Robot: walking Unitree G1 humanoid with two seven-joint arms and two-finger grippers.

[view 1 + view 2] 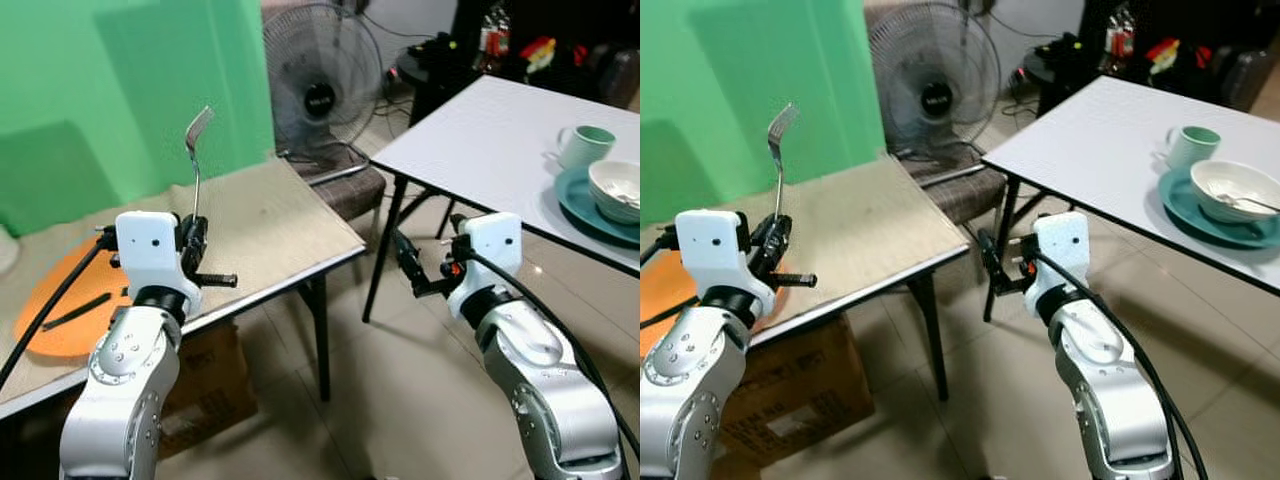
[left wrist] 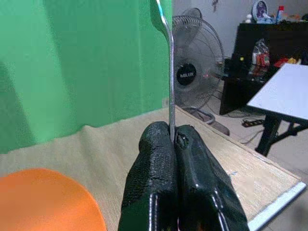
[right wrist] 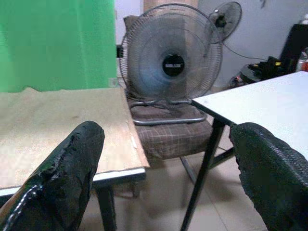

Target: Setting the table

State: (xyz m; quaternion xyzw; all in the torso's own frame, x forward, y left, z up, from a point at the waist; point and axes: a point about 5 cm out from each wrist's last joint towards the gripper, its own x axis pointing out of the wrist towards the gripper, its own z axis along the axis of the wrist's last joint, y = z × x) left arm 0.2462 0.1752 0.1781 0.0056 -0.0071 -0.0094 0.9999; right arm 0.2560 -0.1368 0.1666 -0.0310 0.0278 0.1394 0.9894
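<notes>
My left gripper (image 1: pixel 193 238) is shut on the handle of a metal fork (image 1: pixel 197 128), which stands upright above the tan table (image 1: pixel 270 220). The left wrist view has the fork's shaft (image 2: pixel 171 72) rising from between the closed fingers (image 2: pixel 159 163). My right gripper (image 1: pixel 408 268) is open and holds nothing; it hangs over the floor in the gap between the two tables. On the white table (image 1: pixel 480 140) at the right sit a teal plate (image 1: pixel 573 196) with a white bowl (image 1: pixel 615 185) on it, and a pale green mug (image 1: pixel 585 145).
An orange round mat (image 1: pixel 60 320) with a thin black stick (image 1: pixel 75 310) lies on the tan table's left end. A standing fan (image 1: pixel 320 75) and a brown cushioned seat (image 1: pixel 350 185) are behind the gap. A cardboard box (image 1: pixel 210 380) sits under the tan table.
</notes>
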